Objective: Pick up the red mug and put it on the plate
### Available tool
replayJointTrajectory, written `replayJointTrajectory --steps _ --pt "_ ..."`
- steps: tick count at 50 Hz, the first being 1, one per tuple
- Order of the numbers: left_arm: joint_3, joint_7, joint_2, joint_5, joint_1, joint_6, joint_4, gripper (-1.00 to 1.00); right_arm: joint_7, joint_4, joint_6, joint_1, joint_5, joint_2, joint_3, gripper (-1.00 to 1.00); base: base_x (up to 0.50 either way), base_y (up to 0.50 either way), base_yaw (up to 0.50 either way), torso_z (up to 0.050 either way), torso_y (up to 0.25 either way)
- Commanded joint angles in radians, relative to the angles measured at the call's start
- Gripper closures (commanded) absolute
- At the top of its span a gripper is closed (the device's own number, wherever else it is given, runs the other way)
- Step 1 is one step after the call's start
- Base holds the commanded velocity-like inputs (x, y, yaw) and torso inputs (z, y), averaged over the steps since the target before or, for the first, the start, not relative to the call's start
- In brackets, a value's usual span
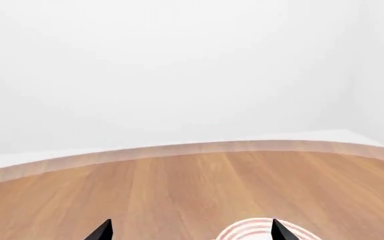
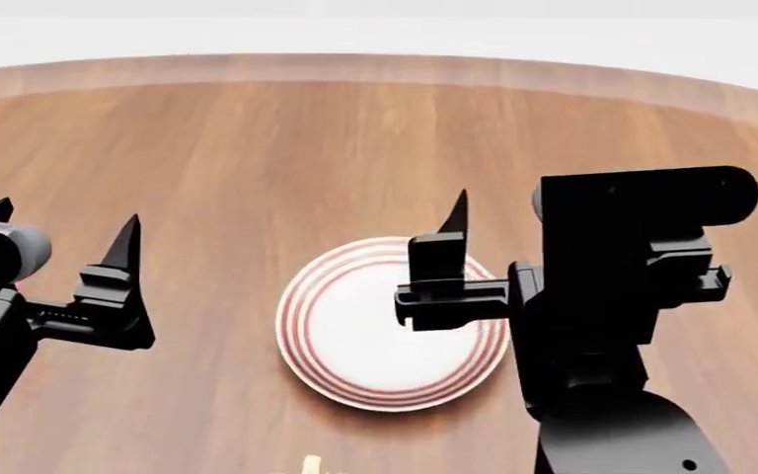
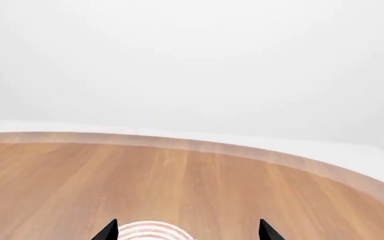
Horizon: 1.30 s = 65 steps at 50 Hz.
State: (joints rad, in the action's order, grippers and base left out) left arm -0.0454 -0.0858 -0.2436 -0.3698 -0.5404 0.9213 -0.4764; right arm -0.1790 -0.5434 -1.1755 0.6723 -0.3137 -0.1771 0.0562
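Observation:
The plate (image 2: 303, 314), white with red rings round its rim, lies on the wooden table in the middle of the head view. A bit of the red mug shows behind my left gripper in the head view. My left gripper (image 2: 63, 225) is open and empty, above the table to the left of the plate. My right gripper (image 2: 521, 212) is open and empty over the plate's right edge; only its left fingertip (image 2: 458, 202) shows there. The plate's rim also shows between the left gripper's (image 1: 190, 231) tips in the left wrist view (image 1: 249, 231) and beside the right gripper's (image 3: 188, 231) left tip in the right wrist view (image 3: 148, 231).
The round wooden table (image 2: 352, 148) has a pale far edge (image 2: 379, 67) with a white wall behind it. A small pale yellow bit (image 2: 311, 464) shows at the near edge of the head view, just in front of the plate.

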Motion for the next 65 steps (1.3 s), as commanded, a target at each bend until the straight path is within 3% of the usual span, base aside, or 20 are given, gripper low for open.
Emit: replayJointTrajectory --steps 1,27,65 --pt "0.001 -0.002 -0.005 -0.008 0.003 -0.002 -0.001 -1.0 -0.004 0.0 0.002 -0.001 -0.008 -0.002 0.006 -1.0 0.5 0.0 0.0 0.0 0.0" --pt "-0.008 -0.01 -0.011 -0.021 0.004 -0.004 -0.002 -1.0 -0.014 -0.007 -0.002 -0.002 -0.027 -0.008 0.012 -1.0 0.5 0.0 0.0 0.0 0.001" --pt "-0.014 -0.027 -0.019 -0.027 0.008 -0.022 0.03 -1.0 -0.035 0.029 0.005 -0.004 -0.038 -0.015 0.036 -1.0 0.08 0.0 0.0 0.0 0.001"
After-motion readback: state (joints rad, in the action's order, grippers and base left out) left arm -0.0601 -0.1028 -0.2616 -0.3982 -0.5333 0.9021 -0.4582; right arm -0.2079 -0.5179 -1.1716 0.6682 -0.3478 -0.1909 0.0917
